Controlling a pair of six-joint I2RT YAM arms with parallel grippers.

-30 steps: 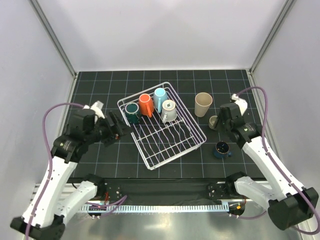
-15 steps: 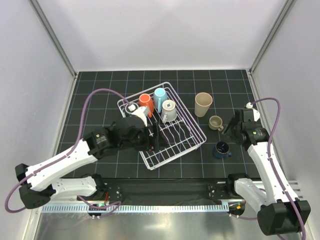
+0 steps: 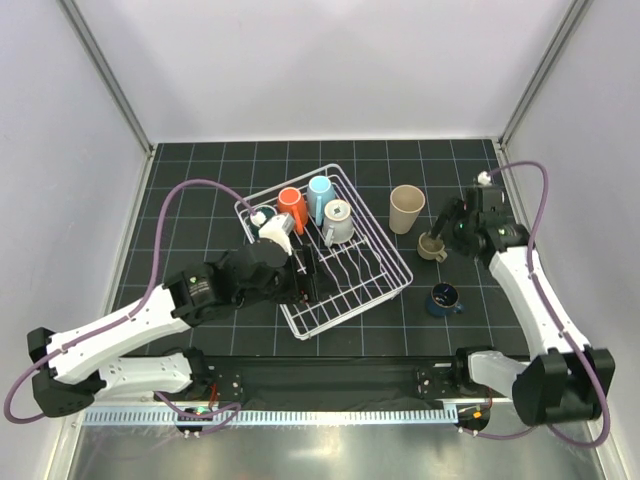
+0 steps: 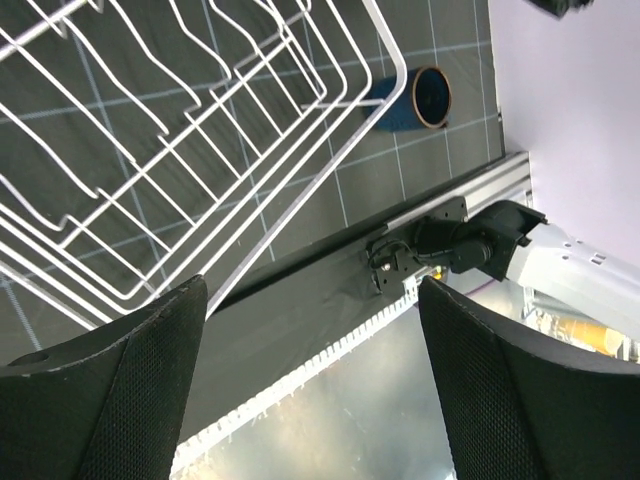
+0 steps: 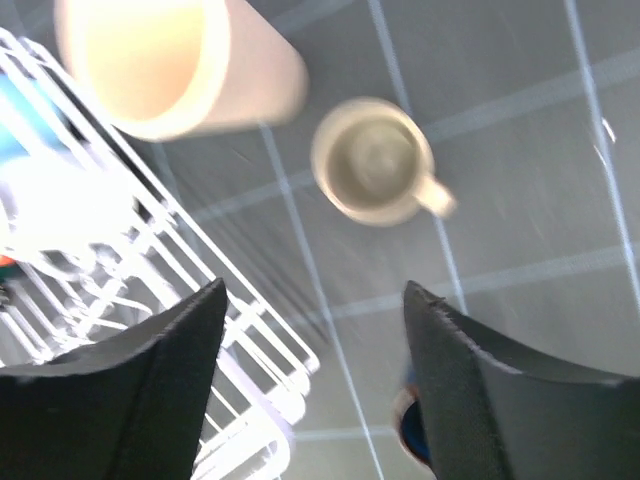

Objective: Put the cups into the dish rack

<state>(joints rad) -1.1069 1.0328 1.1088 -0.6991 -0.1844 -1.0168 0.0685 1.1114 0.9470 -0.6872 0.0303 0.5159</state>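
The white wire dish rack (image 3: 345,285) sits mid-table and holds an orange cup (image 3: 292,208), a light blue cup (image 3: 320,194) and a grey-white mug (image 3: 338,222); my left arm mostly hides the dark teal cup. My left gripper (image 3: 306,276) hovers open and empty over the rack's front part (image 4: 200,150). A beige tumbler (image 3: 406,208), a small olive cup (image 3: 432,246) and a navy cup (image 3: 444,298) stand on the mat right of the rack. My right gripper (image 3: 443,225) is open and empty just above the olive cup (image 5: 375,160), beside the tumbler (image 5: 180,60).
The black gridded mat (image 3: 200,170) covers the table between the grey side walls. The navy cup (image 4: 420,97) stands near the rack's front right corner. The rack's edge (image 5: 250,380) lies left of my right gripper (image 5: 315,290). A metal rail (image 3: 330,415) runs along the near edge.
My left arm swung from left of the rack to over its front part. My right gripper drew back to the right, then returned up-left over the olive cup.
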